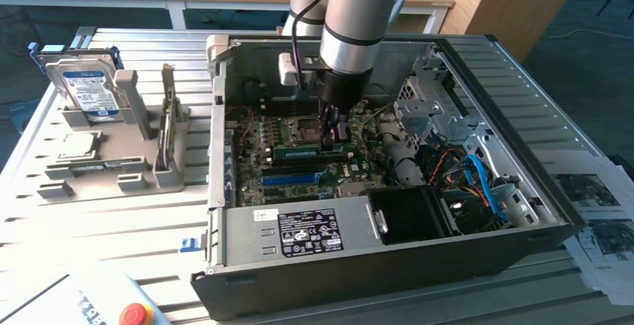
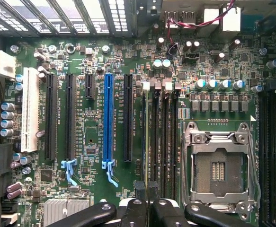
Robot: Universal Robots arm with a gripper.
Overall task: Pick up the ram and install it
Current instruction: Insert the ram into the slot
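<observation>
Thin green circuit-board ram stick (image 1: 300, 148) (image 2: 144, 142) standing on edge at black memory slots (image 2: 165, 142), directly under end effector (image 1: 334, 141) (image 2: 147, 188), clenched on its top edge. Seated or not: cannot tell. Square silver CPU socket (image 2: 218, 165) just beside; long blue plastic slot (image 2: 109, 118) on other side. Open black computer case (image 1: 396, 266) walls close around arm; slatted metal tabletop (image 1: 119, 214) beneath.

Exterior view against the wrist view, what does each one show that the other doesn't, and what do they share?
Exterior view: hard drive in a grey holder beside the computer case, the power supply, printed sheets. Wrist view: white expansion slot, capacitors. Shared: motherboard, blue slot, CPU socket, and the gripper shut on the ram.
</observation>
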